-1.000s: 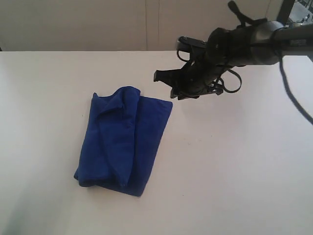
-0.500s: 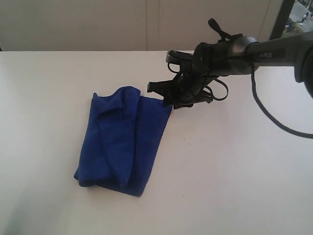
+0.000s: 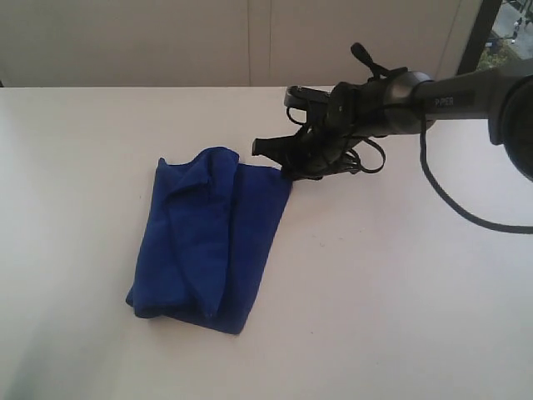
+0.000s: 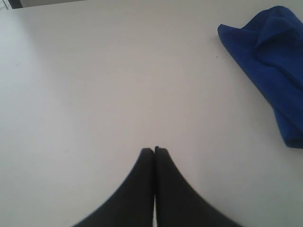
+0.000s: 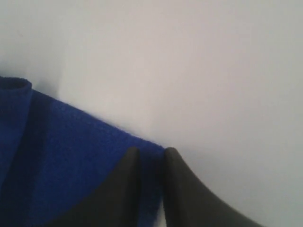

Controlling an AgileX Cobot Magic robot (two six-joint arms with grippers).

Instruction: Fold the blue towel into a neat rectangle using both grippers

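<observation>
On the white tabletop [image 3: 391, 283], mid-left in the ext. view, you've got the deep royal-blue terry towel [image 3: 208, 242] lying roughly folded lengthwise, w/ a rumpled hump at its far end. Your black right gripper [image 3: 286, 169] sits at the towel's far right corner. Its wrist cam shows the two fingers pinched nearly together, w/ corner cloth in the narrow gap. Your black left gripper [image 4: 154, 149] is closed tight, holding nothing, above the table, well apart from the towel.
</observation>
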